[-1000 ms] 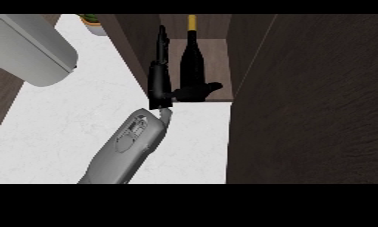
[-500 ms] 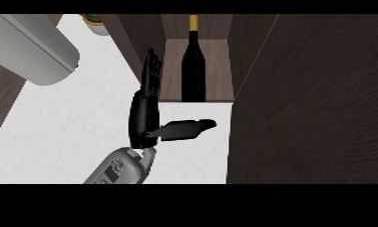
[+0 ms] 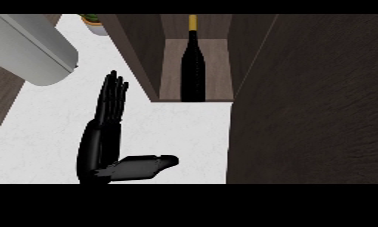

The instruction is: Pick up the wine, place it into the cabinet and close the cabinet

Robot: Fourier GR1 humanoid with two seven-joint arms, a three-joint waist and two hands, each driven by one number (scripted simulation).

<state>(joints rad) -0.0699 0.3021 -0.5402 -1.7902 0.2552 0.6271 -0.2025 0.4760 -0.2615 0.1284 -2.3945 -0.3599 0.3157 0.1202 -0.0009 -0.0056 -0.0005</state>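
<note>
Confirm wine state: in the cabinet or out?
In. The wine bottle stands upright on the open cabinet's floor, between its walls; the robot hand is clear of it.

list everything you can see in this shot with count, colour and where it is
wine bottle: one, black with a yellow top, standing upright inside the open cabinet, touched by nothing
cabinet: one, dark brown wood, upper middle of the view, open toward the counter
cabinet door: one, dark brown, filling the right side of the view, standing open
counter: one, white marbled top, left and middle of the view
plant pot: one, green leaves in a pale pot, top edge left of the cabinet, only partly showing
grey rounded shape: one, light grey, upper left; cannot tell what it is
hand: one, black, lower left over the counter, fingers straight, thumb out to the side, holding nothing; cannot tell which hand
</note>
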